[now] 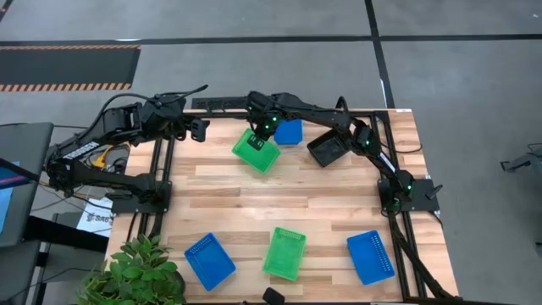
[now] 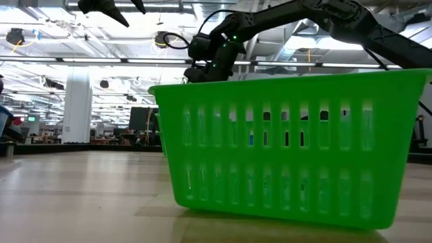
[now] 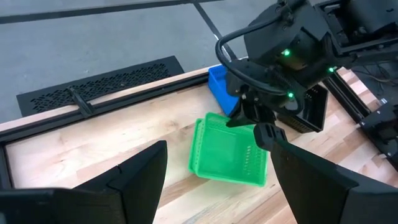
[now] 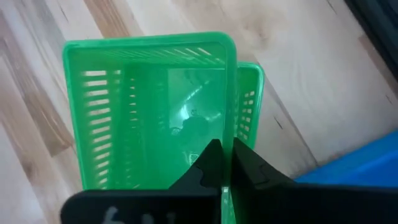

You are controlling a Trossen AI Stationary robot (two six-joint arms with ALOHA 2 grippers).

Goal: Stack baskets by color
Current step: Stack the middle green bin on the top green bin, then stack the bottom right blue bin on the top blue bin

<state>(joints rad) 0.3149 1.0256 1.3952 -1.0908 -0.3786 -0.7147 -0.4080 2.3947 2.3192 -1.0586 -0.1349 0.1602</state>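
My right gripper [image 1: 265, 129] reaches over the table's far middle, shut on a bright green basket [image 1: 256, 150]. Under that basket sits a second green basket [image 4: 250, 93], of which only one side shows. A blue basket [image 1: 288, 131] and a black basket [image 1: 326, 148] stand just behind and to the right. Along the near edge rest a blue basket [image 1: 209, 258], a green basket [image 1: 284, 252] and another blue basket [image 1: 370, 256]. My left gripper [image 1: 199, 129] hangs open at the far left, above the table, touching nothing. My right gripper pinches one wall of the upper green basket at its rim [image 4: 231, 127], one finger inside the basket and one outside. The fingers come from above, slanting down. The basket is open side up and tilted over the second green basket; whether it hangs clear I cannot tell.
A leafy plant [image 1: 140, 271] stands at the near left corner. A dark frame rail [image 1: 398, 169] runs along the right side by the right arm's base. Bare wood lies across the table's middle [image 1: 279, 199].
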